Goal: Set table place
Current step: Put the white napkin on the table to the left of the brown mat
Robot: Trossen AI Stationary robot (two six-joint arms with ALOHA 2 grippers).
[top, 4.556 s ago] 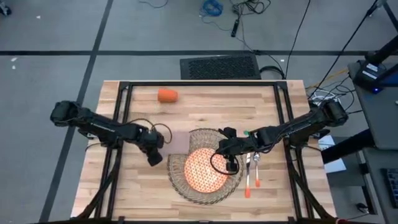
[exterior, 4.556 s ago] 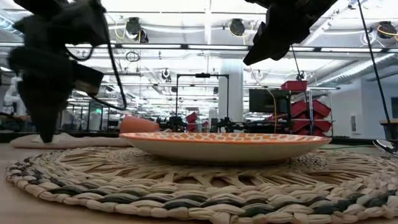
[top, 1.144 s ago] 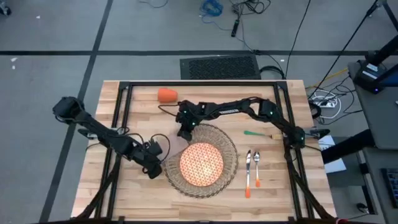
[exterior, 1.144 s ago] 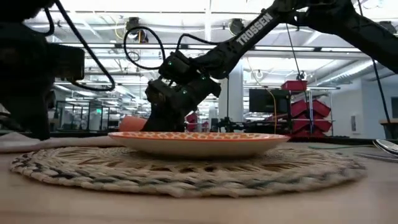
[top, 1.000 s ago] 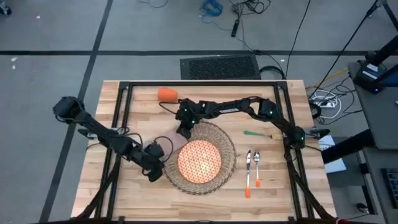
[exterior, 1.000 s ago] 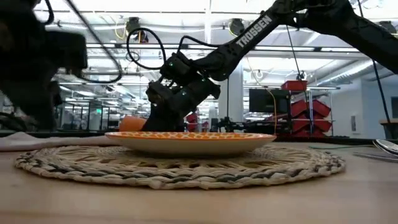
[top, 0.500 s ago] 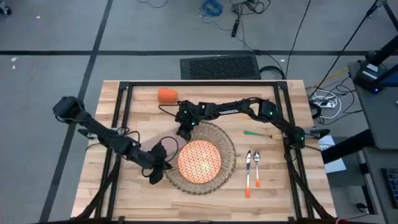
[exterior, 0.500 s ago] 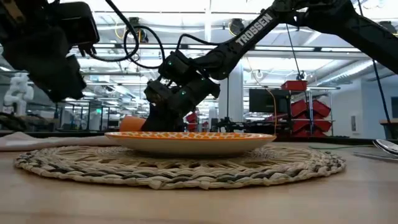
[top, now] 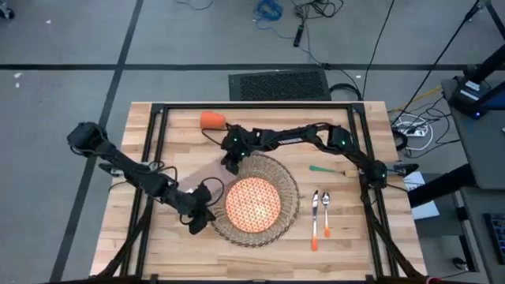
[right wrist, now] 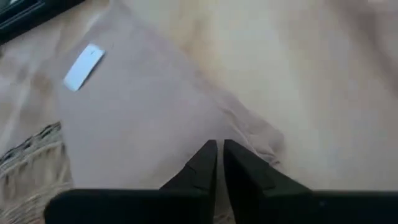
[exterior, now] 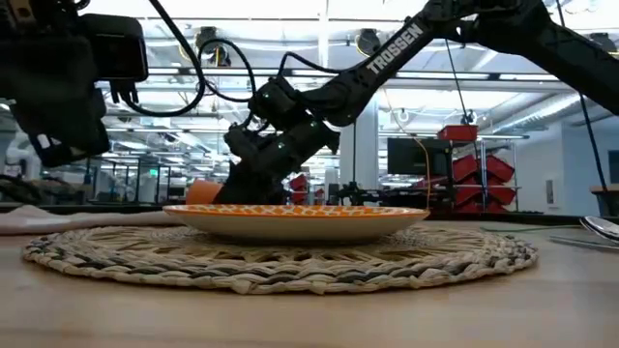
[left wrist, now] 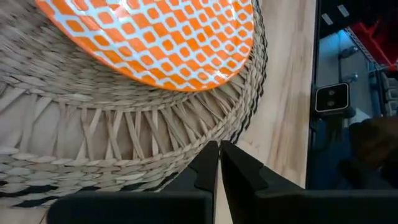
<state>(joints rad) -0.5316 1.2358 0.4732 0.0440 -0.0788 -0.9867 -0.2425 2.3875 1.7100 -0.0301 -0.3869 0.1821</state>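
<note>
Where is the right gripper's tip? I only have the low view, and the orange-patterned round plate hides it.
Observer: The high view puts the right gripper at the rim of the round woven wicker placemat, on the side toward the small orange cup.
Operator: What's under it?
Observer: The beige cloth napkin. Fingers are shut, tips at the cloth. I can't tell whether it's pinched.
Operator: Left gripper?
Observer: The left gripper is shut, at the placemat's rim on the left arm's side.
</note>
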